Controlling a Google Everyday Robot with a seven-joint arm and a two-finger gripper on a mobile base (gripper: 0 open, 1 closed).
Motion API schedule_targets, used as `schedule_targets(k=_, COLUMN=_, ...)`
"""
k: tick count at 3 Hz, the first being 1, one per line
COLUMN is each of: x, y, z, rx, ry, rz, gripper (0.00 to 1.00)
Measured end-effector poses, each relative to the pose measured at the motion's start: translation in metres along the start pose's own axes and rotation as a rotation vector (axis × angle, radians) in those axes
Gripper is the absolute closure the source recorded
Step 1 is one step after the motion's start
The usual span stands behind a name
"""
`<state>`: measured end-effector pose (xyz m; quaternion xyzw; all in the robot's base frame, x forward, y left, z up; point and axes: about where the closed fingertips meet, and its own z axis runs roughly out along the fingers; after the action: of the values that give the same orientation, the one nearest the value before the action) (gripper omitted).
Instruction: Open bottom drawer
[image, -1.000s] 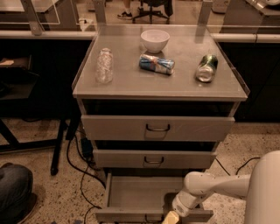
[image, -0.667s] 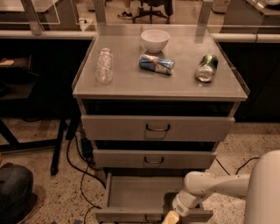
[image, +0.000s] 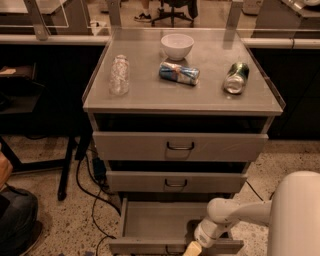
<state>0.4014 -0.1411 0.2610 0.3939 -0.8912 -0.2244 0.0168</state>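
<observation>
The bottom drawer (image: 160, 220) is sitting pulled out at lower centre, its grey tray showing. It is stiff metal, likely sliding lightly, and best held mid-front (image: 145, 246). The claw (image: 193, 248) is hanging at that front edge; I cannot tell its state.

- Bottom drawer (image: 160, 220): grey metal, lowest of three, stood pulled well out, its plain grey tray interior exposed and level.
- Drawer front lay at the lower edge of view.
- Claw (image: 191, 249) sat at that front, right of centre.
</observation>
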Motion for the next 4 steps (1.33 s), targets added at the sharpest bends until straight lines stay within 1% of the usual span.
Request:
schedule_targets(k=1, x=-0.01, y=-0.013, z=0.013, rx=0.023, ry=0.001, rz=-0.04, gripper=0.0)
schedule_targets(k=2, x=-0.017, y=-0.025, z=0.025, rx=0.03, ry=0.004, rz=-0.074, gripper=0.0)
schedule_targets(k=4, x=-0.009, y=-0.038, z=0.055, rx=0.003, ry=-0.001, rz=-0.071, gripper=0.0)
